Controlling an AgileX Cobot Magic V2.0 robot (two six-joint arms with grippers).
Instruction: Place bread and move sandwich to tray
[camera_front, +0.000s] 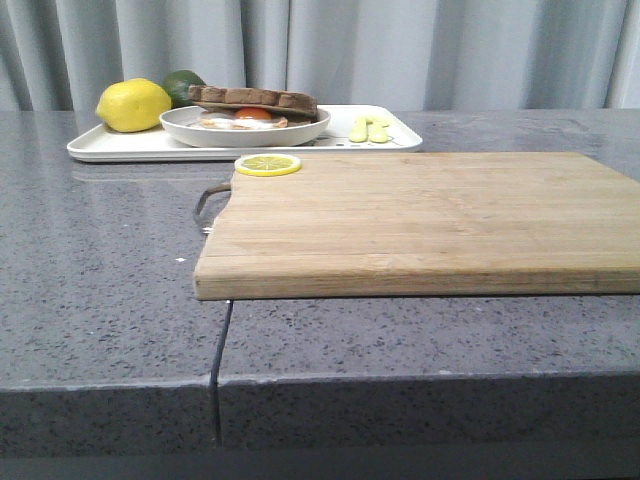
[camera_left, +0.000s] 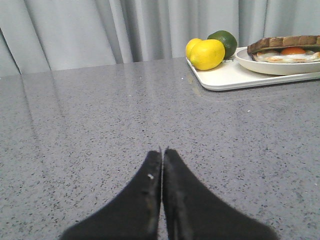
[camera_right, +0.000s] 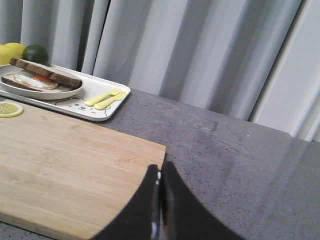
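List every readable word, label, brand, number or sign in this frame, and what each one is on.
None can be read.
The tray has a small dark line drawing on its near rim: a sketch, not lettering, and too small to make out.
The cutting board, dish, sandwich, lemon and countertop show no print.

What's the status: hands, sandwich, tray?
Left hand shut, empty, over bare counter. Right hand shut, empty, at cutting board edge. Sandwich in dish on tray, bread on top. Nothing blocking.
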